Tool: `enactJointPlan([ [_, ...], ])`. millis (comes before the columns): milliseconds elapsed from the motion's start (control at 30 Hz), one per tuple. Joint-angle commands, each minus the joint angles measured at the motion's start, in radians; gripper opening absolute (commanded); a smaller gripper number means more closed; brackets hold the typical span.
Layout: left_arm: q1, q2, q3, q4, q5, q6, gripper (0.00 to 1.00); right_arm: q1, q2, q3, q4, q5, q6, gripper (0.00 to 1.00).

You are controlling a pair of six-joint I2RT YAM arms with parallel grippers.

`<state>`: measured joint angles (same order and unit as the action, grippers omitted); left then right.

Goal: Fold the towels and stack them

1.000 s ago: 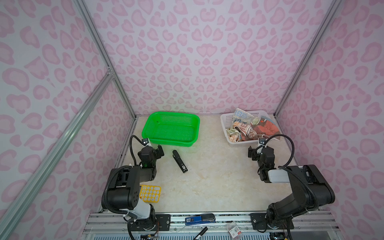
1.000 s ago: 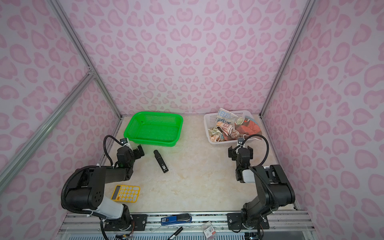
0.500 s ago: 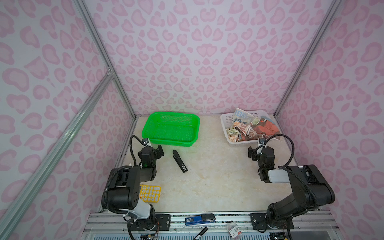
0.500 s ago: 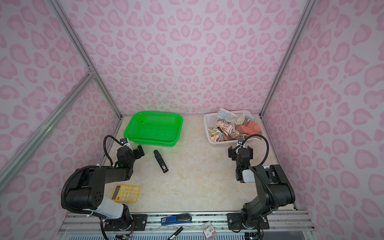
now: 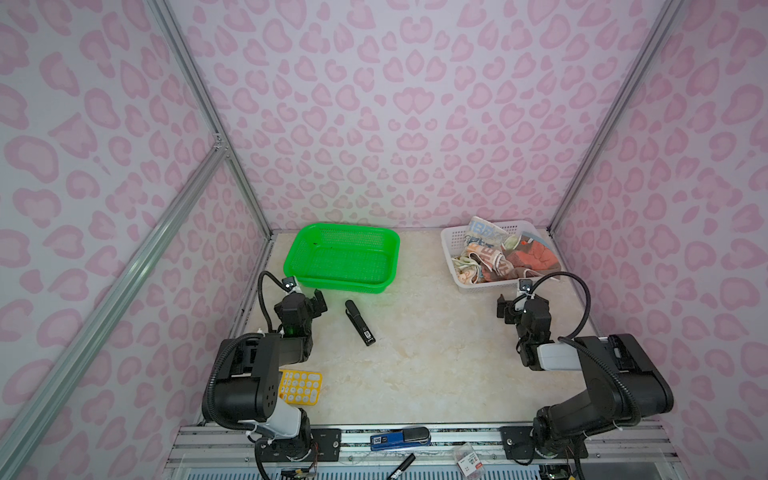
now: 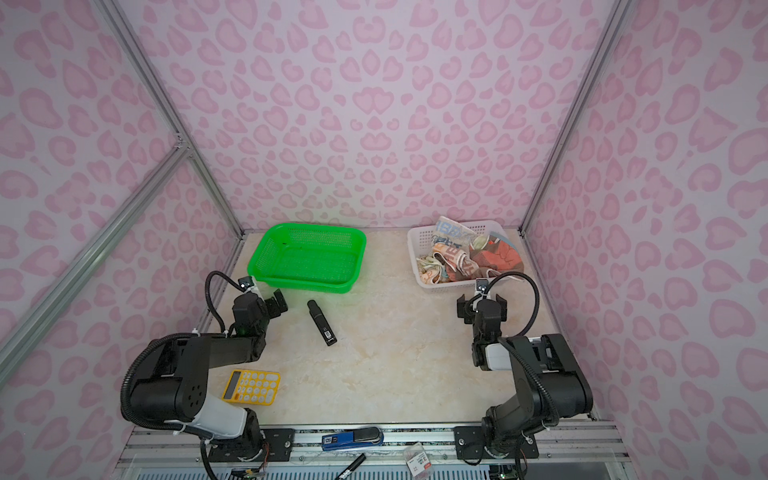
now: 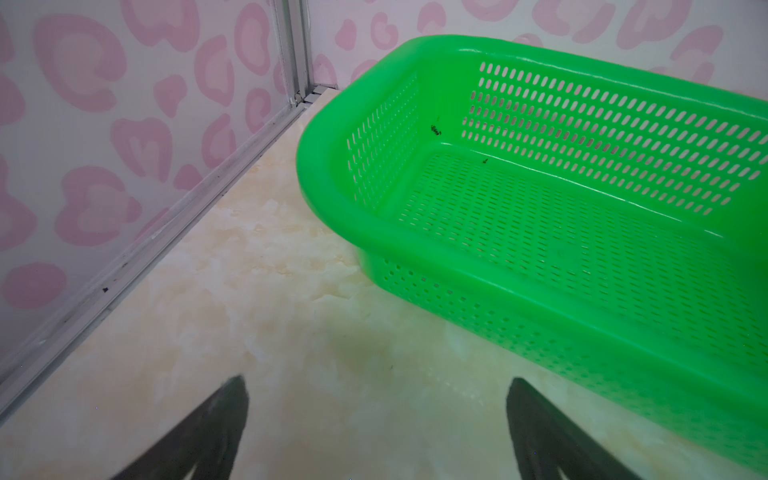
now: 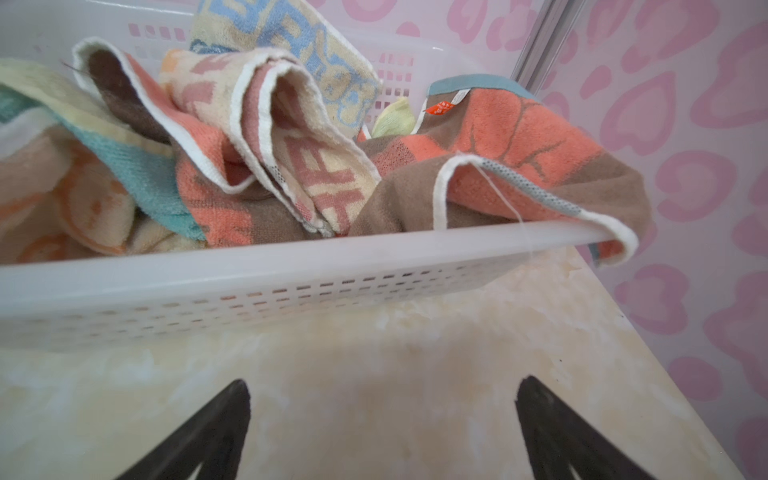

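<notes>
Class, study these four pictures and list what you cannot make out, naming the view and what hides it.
- Towel count: in the right wrist view the towels lie crumpled over each other, and the white basket wall hides the lower ones.
- Yellow calculator: in a top view the left arm covers one end; its keys are too small to read.
- Black object: its label is too small to read in both top views.

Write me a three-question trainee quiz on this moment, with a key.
1. True or false: the green basket holds no towels.
2. The towels lie in: A) the white basket; B) the green basket; C) neither.
3. Fill in: the left gripper and the right gripper are both ___.
Key: 1 true; 2 A; 3 open.
</notes>
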<state>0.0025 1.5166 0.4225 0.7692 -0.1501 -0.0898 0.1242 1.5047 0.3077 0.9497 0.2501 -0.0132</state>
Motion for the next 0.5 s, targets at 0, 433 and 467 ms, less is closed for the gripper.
enactJointPlan([
  [0,0.000,-0.073,0.002,-0.043,-0.041,-0.018,0.98,0.007,-0.070,-0.034,0.055,-0.004,-0.016,1.00],
  [433,-0.081,-0.325,0.206,-0.561,0.045,-0.052,0.98,0.206,-0.334,0.221,-0.658,0.077,-0.023,0.97],
  [467,-0.097,-0.321,0.236,-0.604,0.065,-0.051,0.98,0.222,-0.327,0.256,-0.700,0.071,-0.016,0.97],
])
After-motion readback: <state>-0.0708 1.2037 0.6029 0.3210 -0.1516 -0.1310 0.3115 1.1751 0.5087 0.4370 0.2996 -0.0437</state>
